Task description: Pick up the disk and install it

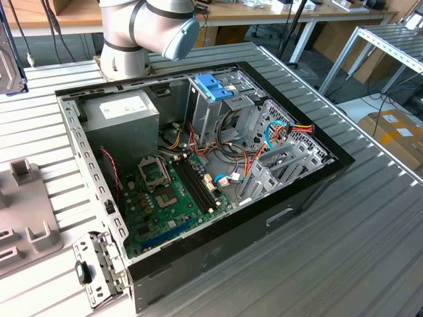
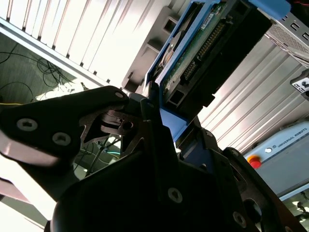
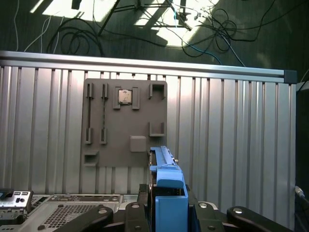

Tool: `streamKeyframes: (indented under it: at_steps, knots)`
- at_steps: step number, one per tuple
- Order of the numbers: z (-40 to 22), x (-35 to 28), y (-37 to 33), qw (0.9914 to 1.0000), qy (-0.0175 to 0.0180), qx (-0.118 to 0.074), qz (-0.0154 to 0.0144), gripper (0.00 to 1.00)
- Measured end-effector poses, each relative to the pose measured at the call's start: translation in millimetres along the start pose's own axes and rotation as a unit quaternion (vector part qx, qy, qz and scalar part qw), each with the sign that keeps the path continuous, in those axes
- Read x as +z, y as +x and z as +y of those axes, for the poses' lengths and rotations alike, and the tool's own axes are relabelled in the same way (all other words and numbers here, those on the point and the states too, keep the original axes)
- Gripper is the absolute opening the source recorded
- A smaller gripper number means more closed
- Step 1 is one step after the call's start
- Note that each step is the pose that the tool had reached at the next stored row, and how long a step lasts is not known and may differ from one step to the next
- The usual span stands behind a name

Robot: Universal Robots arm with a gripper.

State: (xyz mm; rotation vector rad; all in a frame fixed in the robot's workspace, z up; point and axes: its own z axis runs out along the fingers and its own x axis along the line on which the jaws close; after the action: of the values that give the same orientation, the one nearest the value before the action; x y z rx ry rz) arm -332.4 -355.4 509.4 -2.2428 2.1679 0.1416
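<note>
Clenched on the disk [image 3: 163, 159], the hand [image 3: 168, 205] holds it up off the bench [image 3: 231, 145], gripping the bright blue carrier at its tab end. In the second wrist view the disk's green circuit board and black connector row show inside the blue frame, above the hand's dark metal. It seems to hang in the air over the ribbed bench top, though how high is hard to judge.

Beyond it in the first wrist view a grey fixture plate [image 3: 125, 125] lies flat on the bench, with a small square chip [image 3: 125, 96] seated in one recess.

In the exterior view the arm [image 1: 149, 26] rises at the far side of an uncovered computer case [image 1: 218, 247]. The case lies on the bench with its motherboard [image 1: 165, 198], power supply [image 1: 122, 112] and tall grey drive cage [image 1: 205, 119] exposed. A light-blue bracket [image 1: 215, 86] sits atop that cage. The fixture plate lies beside the case, toward the exterior view's left.
</note>
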Motion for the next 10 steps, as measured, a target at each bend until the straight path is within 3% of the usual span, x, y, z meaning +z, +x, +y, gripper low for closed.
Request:
streamKeyframes:
  at_steps: [10]
  knots:
    - [-6.7,-0.3,0.2,1.00000,0.0000,0.000,0.0000,0.37]
